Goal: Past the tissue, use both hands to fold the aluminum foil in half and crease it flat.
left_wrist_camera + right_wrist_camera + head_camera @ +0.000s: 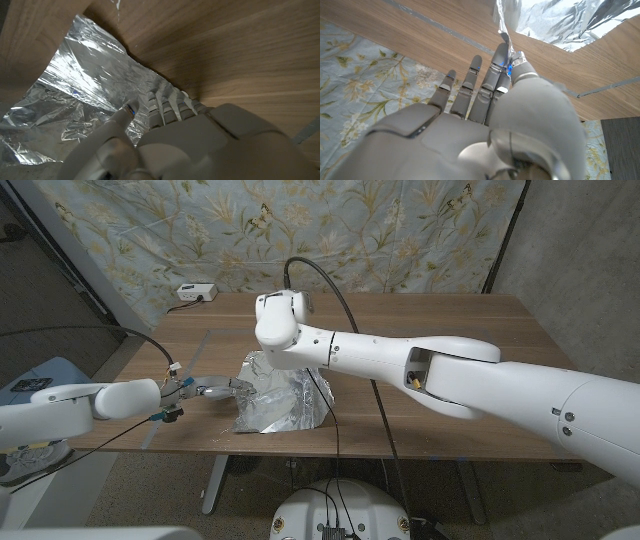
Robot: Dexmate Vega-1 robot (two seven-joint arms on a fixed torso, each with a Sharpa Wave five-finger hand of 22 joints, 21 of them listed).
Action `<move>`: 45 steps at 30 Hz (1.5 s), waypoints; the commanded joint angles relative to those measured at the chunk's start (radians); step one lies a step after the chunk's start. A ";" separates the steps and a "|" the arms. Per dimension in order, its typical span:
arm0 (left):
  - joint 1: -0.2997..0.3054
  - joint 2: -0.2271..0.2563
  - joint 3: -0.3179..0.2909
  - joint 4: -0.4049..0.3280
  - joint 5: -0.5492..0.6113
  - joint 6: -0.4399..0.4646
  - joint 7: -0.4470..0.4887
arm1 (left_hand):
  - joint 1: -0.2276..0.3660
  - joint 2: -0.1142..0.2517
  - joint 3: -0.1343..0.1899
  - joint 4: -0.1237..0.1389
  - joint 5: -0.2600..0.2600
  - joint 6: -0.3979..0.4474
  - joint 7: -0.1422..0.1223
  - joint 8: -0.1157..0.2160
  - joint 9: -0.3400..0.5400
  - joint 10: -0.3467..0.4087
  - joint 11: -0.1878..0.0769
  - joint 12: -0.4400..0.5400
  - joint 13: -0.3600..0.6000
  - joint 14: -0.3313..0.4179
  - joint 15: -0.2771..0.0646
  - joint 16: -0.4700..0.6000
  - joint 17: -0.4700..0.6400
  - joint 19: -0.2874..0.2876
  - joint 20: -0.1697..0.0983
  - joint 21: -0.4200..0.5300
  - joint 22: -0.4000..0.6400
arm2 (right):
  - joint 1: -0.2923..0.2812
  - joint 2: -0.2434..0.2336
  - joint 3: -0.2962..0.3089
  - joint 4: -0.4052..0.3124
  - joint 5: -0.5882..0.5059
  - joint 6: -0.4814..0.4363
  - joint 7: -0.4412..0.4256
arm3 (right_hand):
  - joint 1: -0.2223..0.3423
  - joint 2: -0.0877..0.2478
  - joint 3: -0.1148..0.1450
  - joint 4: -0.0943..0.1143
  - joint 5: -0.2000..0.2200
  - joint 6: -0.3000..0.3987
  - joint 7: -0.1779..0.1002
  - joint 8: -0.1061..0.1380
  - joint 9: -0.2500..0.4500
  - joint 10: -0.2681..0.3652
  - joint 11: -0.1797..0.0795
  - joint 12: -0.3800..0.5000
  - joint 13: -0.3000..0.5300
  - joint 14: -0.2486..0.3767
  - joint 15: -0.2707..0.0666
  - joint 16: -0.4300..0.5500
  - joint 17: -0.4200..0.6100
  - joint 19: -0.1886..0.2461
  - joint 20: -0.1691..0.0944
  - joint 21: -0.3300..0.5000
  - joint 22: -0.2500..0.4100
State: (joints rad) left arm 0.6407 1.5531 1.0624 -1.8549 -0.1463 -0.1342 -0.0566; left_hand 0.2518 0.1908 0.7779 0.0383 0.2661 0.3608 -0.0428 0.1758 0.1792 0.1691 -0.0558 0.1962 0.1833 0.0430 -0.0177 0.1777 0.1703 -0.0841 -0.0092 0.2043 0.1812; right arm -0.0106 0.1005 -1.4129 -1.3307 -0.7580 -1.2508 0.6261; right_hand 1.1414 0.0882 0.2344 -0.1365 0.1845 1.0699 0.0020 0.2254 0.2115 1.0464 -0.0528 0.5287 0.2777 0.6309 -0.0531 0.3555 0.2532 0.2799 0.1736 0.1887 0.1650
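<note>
Two robot hands at a crinkled sheet of aluminum foil (pixel 277 397) on a wooden table (pixel 440 330).

We see the foil near the table's front edge, partly folded; the left hand (pixel 205 388) pinches its left edge between thumb and fingertips (pixel 167 100); the right hand (pixel 485 115), fingers nearly straight and slightly apart, holds the far edge, thumb against a finger (pixel 499 60).

Crumpled silver aluminium foil sheets (pixel 278 392): one, lay at the near middle of the table.
Brown wooden tables (pixel 440 330): one.
White robot hands: two, the left hand (pixel 205 388) at the foil's left edge, the right hand (pixel 283 322) at its far edge.
Small white boxes (pixel 196 293): one, sat at the far left corner.
Floral patterned cloths (pixel 300 230): one, hung behind.
</note>
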 commanded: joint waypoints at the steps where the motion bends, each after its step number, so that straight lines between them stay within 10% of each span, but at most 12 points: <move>1: -0.028 0.000 0.033 0.002 0.001 -0.007 -0.007 | 0.015 0.001 0.001 -0.005 -0.001 0.004 -0.002 0.008 0.004 0.003 0.005 0.006 0.003 0.005 0.001 0.006 0.001 -0.005 0.002 0.008 0.004 | 0.045 0.043 -0.009 0.078 0.144 0.038 -0.080 | -0.006 0.006 -0.008 -0.001 -0.002 -0.008 0.006 -0.004 0.004 0.002 0.008 -0.004 0.001 -0.003 0.004 0.005 0.001 0.003 0.014 0.003 0.002; 36: -0.068 0.000 0.078 0.003 -0.009 -0.015 -0.010 | 0.031 -0.001 -0.001 -0.021 0.000 0.005 -0.007 0.008 0.004 0.003 0.003 0.007 0.003 0.003 -0.002 0.005 0.001 -0.003 0.000 0.008 0.003 | 0.048 0.231 0.136 0.450 0.321 0.233 -0.232 | -0.032 0.019 -0.032 0.005 -0.006 -0.074 0.043 -0.028 0.005 -0.074 0.049 -0.029 0.000 -0.036 0.074 -0.010 -0.006 -0.007 0.037 -0.003 0.003; 45: -0.071 0.000 0.083 0.002 -0.006 -0.014 -0.005 | 0.037 0.000 0.000 -0.026 0.001 0.006 -0.013 0.008 0.004 0.003 0.003 0.007 0.003 0.003 -0.002 0.005 0.000 -0.003 -0.001 0.008 0.003 | 0.051 0.249 0.181 0.493 0.358 0.292 -0.232 | -0.206 0.012 -0.104 0.084 -0.004 -0.152 0.082 -0.038 0.001 -0.134 0.092 -0.046 0.005 -0.056 0.131 -0.038 -0.019 -0.024 0.041 -0.005 0.004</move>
State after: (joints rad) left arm 0.5801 1.5531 1.1320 -1.8515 -0.1533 -0.1468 -0.0649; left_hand 0.2742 0.1869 0.7764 0.0205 0.2661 0.3591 -0.0519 0.1743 0.1791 0.1662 -0.0588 0.1962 0.1840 0.0386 -0.0218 0.1768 0.1654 -0.0845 -0.0092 0.2065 0.1795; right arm 0.0410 0.3171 -1.2841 -0.9060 -0.4418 -1.0253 0.4086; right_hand 0.9739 0.0992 0.1426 -0.0722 0.1807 0.9349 0.0786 0.1917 0.2115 0.9243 0.0326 0.4886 0.2759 0.5737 0.0613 0.3247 0.2367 0.2634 0.2147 0.1849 0.1650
